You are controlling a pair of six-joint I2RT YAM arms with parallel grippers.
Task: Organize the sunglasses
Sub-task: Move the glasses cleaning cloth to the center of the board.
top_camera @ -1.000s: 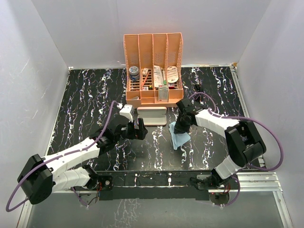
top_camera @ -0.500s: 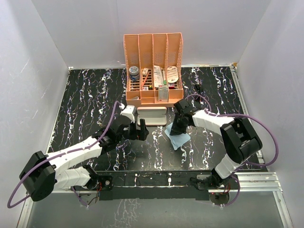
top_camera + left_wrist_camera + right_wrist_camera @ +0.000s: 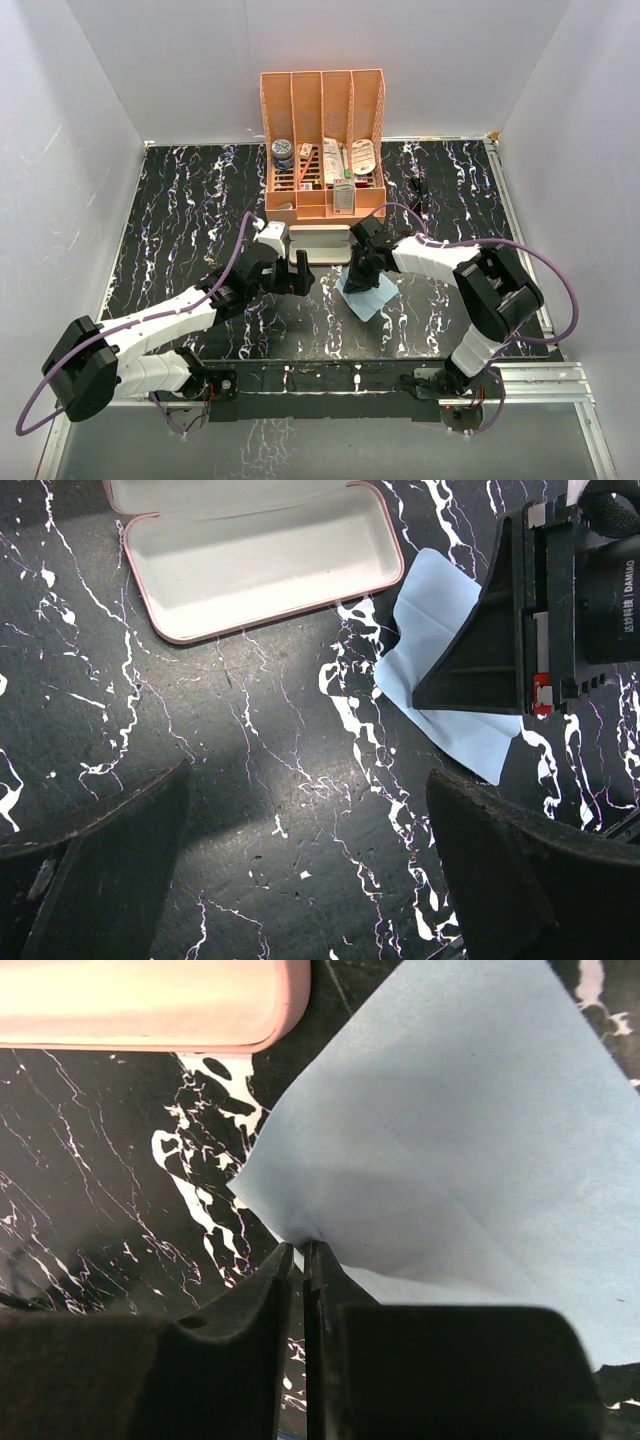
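Note:
The sunglasses (image 3: 416, 185) look like a small black shape on the dark table, right of the organizer and far from both grippers. The pink case (image 3: 320, 243) (image 3: 260, 550) (image 3: 150, 1000) lies open with nothing inside. Just in front of it, my right gripper (image 3: 355, 283) (image 3: 300, 1250) is shut on the near left edge of the light blue cloth (image 3: 370, 298) (image 3: 450, 700) (image 3: 450, 1140), which puckers at the fingertips. My left gripper (image 3: 295, 275) (image 3: 310, 870) hangs open over bare table, below the case and left of the cloth.
An orange desk organizer (image 3: 323, 140) holding several small items stands at the back, right behind the case. White walls close in the table on the left, back and right. The right arm's black wrist (image 3: 560, 610) sits close to my left gripper.
The right gripper has dragged the cloth leftward and nearer, toward the left gripper. The left gripper has barely moved.

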